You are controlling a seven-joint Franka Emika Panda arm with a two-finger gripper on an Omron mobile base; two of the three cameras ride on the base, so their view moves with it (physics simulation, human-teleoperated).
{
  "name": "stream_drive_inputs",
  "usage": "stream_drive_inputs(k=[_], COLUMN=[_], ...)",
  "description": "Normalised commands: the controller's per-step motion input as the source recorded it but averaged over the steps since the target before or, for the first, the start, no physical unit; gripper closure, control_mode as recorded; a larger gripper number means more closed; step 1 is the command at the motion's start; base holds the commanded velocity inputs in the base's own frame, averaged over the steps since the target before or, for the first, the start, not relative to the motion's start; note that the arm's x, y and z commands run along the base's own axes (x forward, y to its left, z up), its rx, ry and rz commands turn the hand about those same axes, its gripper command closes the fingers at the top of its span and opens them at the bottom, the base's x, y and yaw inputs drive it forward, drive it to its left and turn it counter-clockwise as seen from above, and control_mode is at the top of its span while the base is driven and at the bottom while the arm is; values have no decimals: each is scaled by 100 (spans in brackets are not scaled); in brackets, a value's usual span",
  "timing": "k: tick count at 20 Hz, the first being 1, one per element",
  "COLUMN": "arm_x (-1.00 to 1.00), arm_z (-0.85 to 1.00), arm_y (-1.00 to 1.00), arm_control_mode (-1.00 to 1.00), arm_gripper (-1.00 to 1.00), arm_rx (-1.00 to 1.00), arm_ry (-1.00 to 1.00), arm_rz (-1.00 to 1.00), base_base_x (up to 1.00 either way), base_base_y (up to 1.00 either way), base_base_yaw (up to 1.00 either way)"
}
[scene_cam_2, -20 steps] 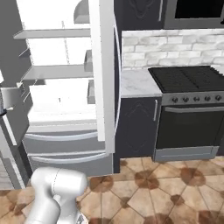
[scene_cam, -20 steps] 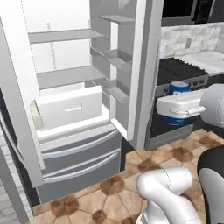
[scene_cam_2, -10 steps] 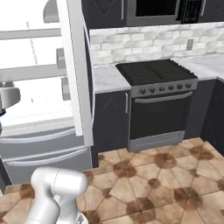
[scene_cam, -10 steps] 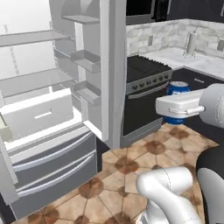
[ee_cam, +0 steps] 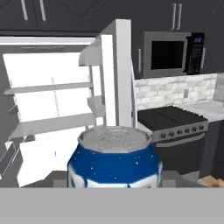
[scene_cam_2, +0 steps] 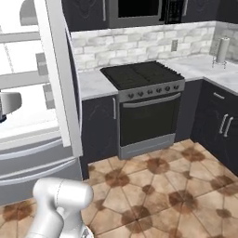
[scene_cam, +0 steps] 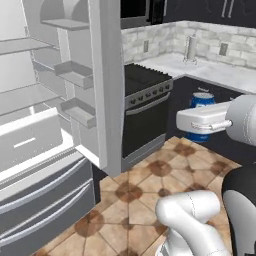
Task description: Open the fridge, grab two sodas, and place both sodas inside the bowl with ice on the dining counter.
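Carrying the blue soda (ee_cam: 114, 164) clamped upright in the gripper (scene_cam: 202, 121), well right of the open fridge (scene_cam: 60, 125), keeps it steady for travel.

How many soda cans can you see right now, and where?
1: a blue soda can sits between the gripper fingers, upright, away from the open fridge. A second can may be hidden elsewhere.

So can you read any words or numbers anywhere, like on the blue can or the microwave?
No text can be read.
Blue can: white patches on its side, no letters that can be made out.
Microwave: its control panel shows tiny marks, too small to read.
Stove: plain knobs, no labels visible.
Fridge: no writing shows.
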Motion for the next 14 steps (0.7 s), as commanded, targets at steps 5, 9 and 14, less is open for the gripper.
stream_drive_inputs(k=[5,9,14], arm_x=[0,0,0], arm_z=[0,0,0], arm_y=[0,0,0], arm_control_mode=[100,100,100], arm_gripper=[100,100,100], arm_rx=[0,0,0], arm_ry=[0,0,0], arm_rz=[0,0,0], base_base_x=[6,-9,-5], base_base_y=[-17,-3,-1], base_base_yaw=[-31,-48,-56])
